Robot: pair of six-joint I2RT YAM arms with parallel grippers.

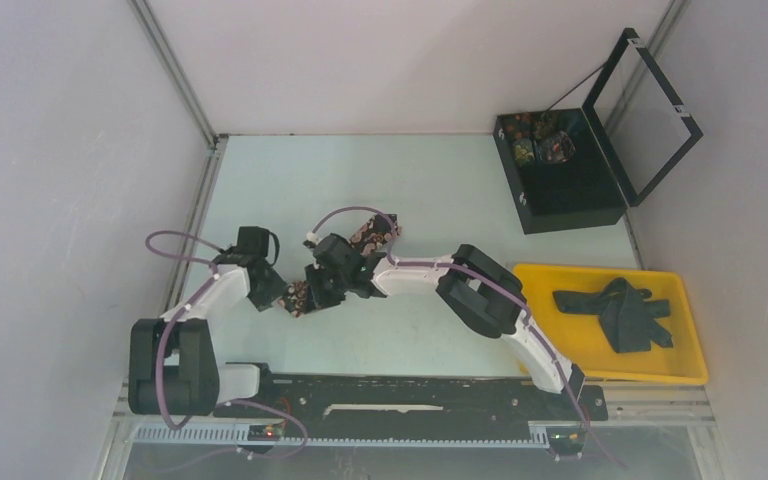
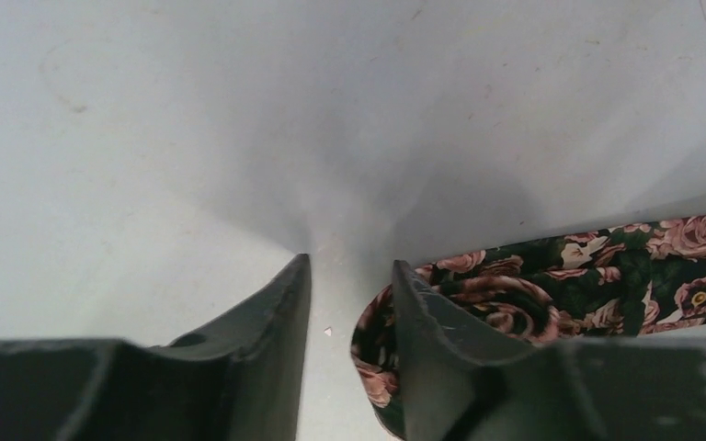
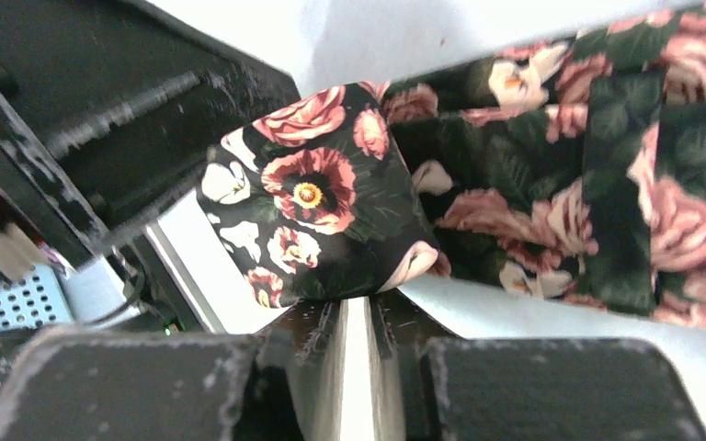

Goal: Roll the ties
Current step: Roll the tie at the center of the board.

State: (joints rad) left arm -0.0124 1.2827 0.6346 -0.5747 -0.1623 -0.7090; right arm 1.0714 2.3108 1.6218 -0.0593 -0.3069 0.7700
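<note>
The floral tie (image 1: 372,232) is laid diagonally on the middle of the desk (image 1: 440,180). Its folded end is pinched by the nearly closed right hand (image 3: 354,308). The left hand (image 2: 350,262) is seen released, one finger set against the tie's edge.

Setting: robotics laboratory test cell. White panel walls (image 1: 60,150) on aluminium framing (image 1: 175,70) enclose a pale tabletop (image 1: 440,190). Behind the right gripper (image 1: 312,292), toward its base, a black mounting rail (image 1: 410,395) carries both arms, which are routed with purple cables (image 1: 350,210). To that gripper's right stand a yellow tray (image 1: 600,362) and a black lidded box (image 1: 570,215).
</note>
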